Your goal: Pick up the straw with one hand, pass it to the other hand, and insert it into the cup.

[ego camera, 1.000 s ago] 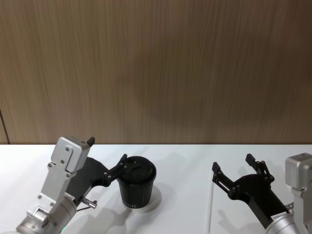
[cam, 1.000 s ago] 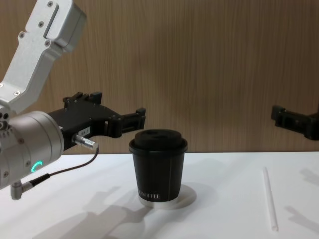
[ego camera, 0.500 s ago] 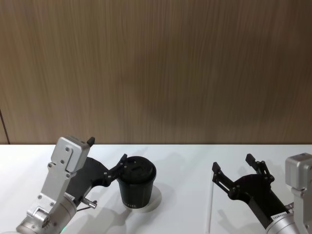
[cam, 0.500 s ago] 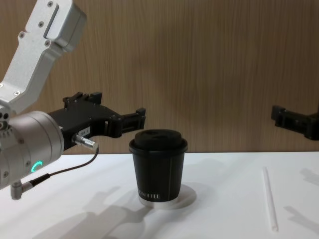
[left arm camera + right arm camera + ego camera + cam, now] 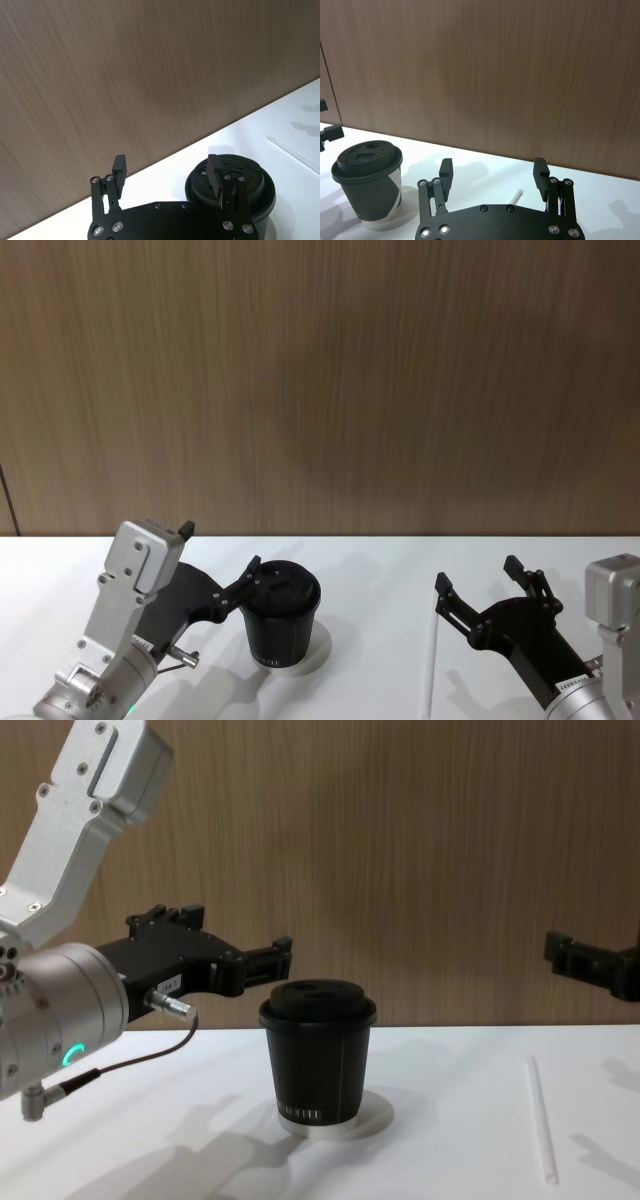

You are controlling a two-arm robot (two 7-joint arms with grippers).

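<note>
The black cup point(image 5: 283, 625) with its domed lid stands upright on the white table, also seen as the cup point(image 5: 318, 1055). A white straw point(image 5: 432, 660) lies flat on the table to the cup's right, and the chest view shows the straw point(image 5: 541, 1120) pointing away from me. My left gripper point(image 5: 220, 548) hangs open and empty just left of and slightly above the lid, not touching it. My right gripper point(image 5: 476, 575) is open and empty, hovering above the table just right of the straw. The right wrist view shows the straw point(image 5: 518, 192) beneath the right gripper point(image 5: 493, 167).
A white band runs around the bottom of the cup. A wooden wall point(image 5: 320, 380) closes the table's far edge. A dark cable point(image 5: 120, 1065) loops from my left wrist. Bare white table point(image 5: 450, 1150) lies between cup and straw.
</note>
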